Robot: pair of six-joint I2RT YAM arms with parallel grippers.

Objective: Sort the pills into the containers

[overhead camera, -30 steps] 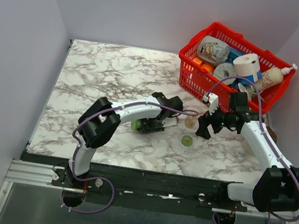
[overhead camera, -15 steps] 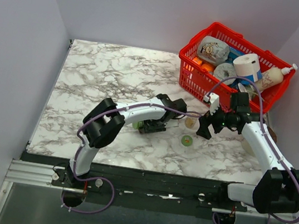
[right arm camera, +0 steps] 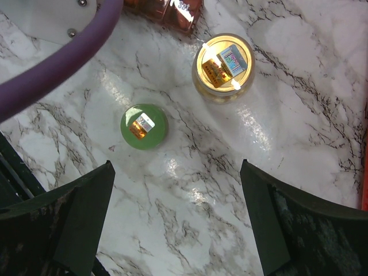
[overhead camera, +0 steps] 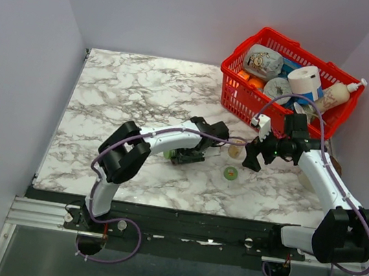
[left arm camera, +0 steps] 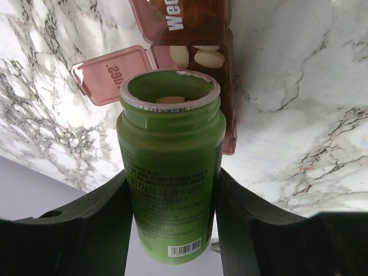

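While the right arm has scarcely stirred over the last second, the left arm's elbow has swung a little toward the middle and back in the overhead view, with the left tool [left arm camera: 172, 221] kept at the same spot above the bench [left arm camera: 299, 115]. That tool is clenched around a green pill bottle [left arm camera: 169, 167], uncapped, its mouth tipped toward the reddish pill organiser [left arm camera: 198, 14] (the task's containers), which lies on the bench just beyond the bottle. One cell has its lid flap [left arm camera: 112, 72] thrown open and two pale pills [left arm camera: 208, 58] already inside; more tablets [left arm camera: 171, 100] sit at the bottle's lip. The small rocking of the arm reads as coaxing tablets out, so the pouring step seems under way rather than done, and the next cell's lid looks shut. The right tool [right arm camera: 177, 172] hangs released, jaws wide and holding nothing, above a green cap [right arm camera: 144, 126] and a small amber jar [right arm camera: 224, 67] standing apart on the marble.
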